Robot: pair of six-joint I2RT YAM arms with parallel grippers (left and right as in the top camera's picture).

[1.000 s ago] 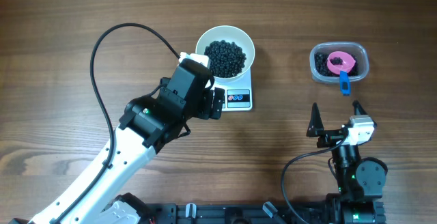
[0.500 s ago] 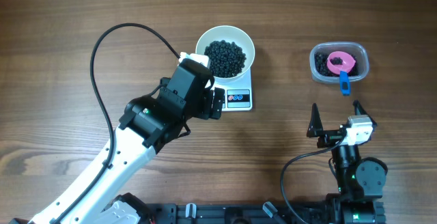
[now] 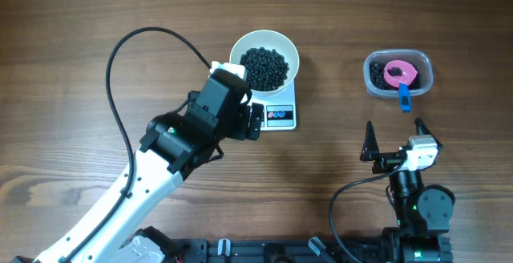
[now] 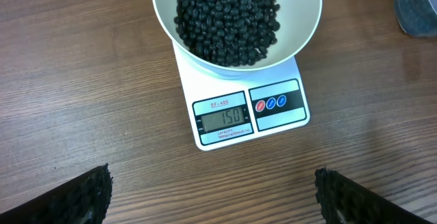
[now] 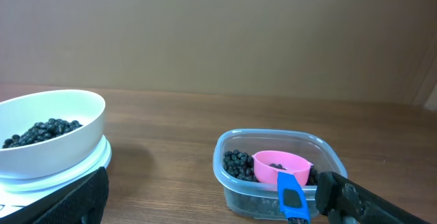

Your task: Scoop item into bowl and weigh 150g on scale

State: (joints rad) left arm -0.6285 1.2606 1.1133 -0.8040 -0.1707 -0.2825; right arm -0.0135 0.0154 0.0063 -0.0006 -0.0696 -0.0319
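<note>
The white bowl [image 3: 282,48] stands on the white scale [image 3: 279,116] and holds a heap of the black bead-like item [image 3: 264,66]. In the left wrist view the bowl [image 4: 307,19] with the item [image 4: 227,20] sits on the scale [image 4: 205,80], whose display [image 4: 222,119] reads 150. My left gripper [image 4: 213,195] hovers open just in front of the scale, nothing between its fingers. My right gripper [image 3: 394,139] is open near the front right, apart from everything. A pink scoop [image 5: 281,166] with a blue handle lies in the clear tub [image 5: 273,197] among more of the item [image 5: 237,164].
The clear plastic tub [image 3: 425,64] sits at the back right of the wooden table. A black cable [image 3: 120,62] loops from the left arm over the left side of the table. A plain wall rises behind the table in the right wrist view.
</note>
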